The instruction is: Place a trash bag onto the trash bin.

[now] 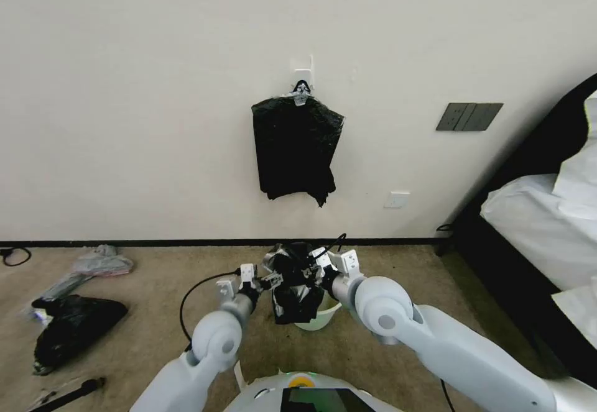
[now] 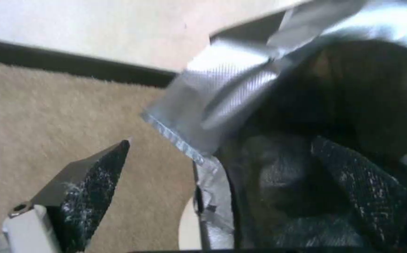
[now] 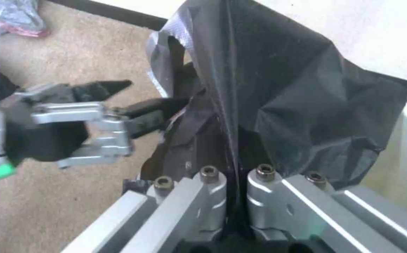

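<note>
The thin, crinkly black plastic trash bag (image 1: 293,288) hangs above the small round cream-white plastic trash bin (image 1: 323,319) on the beige carpet (image 1: 155,275), its lower folds hanging free in the air. The right pincer (image 3: 234,175) is clamped on a gathered fold of the bag, which rises from between its closed fingers. The left pincer (image 1: 268,280) stands wide, one finger (image 2: 96,175) clear over the carpet and the other finger (image 2: 358,179) inside the bag's open mouth.
</note>
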Tool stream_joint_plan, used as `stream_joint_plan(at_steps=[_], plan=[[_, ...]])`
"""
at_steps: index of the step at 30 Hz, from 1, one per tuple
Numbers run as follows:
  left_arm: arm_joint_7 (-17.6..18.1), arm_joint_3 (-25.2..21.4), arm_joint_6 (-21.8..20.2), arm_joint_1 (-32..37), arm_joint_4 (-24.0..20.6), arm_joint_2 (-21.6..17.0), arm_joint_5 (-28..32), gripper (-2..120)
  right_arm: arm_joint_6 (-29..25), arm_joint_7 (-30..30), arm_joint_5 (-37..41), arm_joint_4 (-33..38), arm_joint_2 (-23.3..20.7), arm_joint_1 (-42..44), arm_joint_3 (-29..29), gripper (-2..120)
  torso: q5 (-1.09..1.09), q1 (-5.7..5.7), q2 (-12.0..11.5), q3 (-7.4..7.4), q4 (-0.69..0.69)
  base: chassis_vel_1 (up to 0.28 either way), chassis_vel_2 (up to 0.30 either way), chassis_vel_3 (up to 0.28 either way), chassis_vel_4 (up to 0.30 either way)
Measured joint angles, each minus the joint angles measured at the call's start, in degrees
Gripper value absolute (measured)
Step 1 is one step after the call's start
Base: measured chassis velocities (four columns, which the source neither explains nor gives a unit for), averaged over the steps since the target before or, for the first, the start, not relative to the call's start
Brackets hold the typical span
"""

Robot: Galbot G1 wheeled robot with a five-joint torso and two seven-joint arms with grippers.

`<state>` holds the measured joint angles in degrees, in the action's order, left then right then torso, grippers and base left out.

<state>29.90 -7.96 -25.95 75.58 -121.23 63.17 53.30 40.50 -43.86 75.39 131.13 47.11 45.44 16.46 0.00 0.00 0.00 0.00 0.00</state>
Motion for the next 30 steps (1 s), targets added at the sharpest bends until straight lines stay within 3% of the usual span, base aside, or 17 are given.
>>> stream_joint_plan(at_steps=[6,8,20,25,30], plan=[[3.77,2.61,-3.41,-3.69,2.73,1.75,3.64,100,-0.02,-0.01,0.0,0.08,0.06,0.06,0.02,0,0.0,0.0,0.0,0.0,0.0,0.0,0.0,0.0,0.0],[7.65,4.2,-6.55,-6.17,4.09,3.19,6.58,100,-0.02,-0.04,0.01,0.09,0.1,0.11,0.04,0,0.0,0.0,0.0,0.0,0.0,0.0,0.0,0.0,0.0],[18.77,8.4,-14.18,-14.69,9.78,6.48,12.96,93,-0.03,-0.19,0.07,0.35,-0.1,0.81,-0.35,0,0.0,0.0,0.0,0.0,0.0,0.0,0.0,0.0,0.0],[20.25,8.55,-14.45,-16.01,11.76,7.39,14.18,86,-0.04,-0.2,0.15,0.46,-0.2,1.11,-0.8,0,0.0,0.0,0.0,0.0,0.0,0.0,0.0,0.0,0.0],[20.74,8.7,-14.52,-16.99,12.95,7.83,14.84,70,-0.04,-0.2,0.22,0.44,-0.23,1.22,-0.92,0,0.0,0.0,0.0,0.0,0.0,0.0,0.0,0.0,0.0]])
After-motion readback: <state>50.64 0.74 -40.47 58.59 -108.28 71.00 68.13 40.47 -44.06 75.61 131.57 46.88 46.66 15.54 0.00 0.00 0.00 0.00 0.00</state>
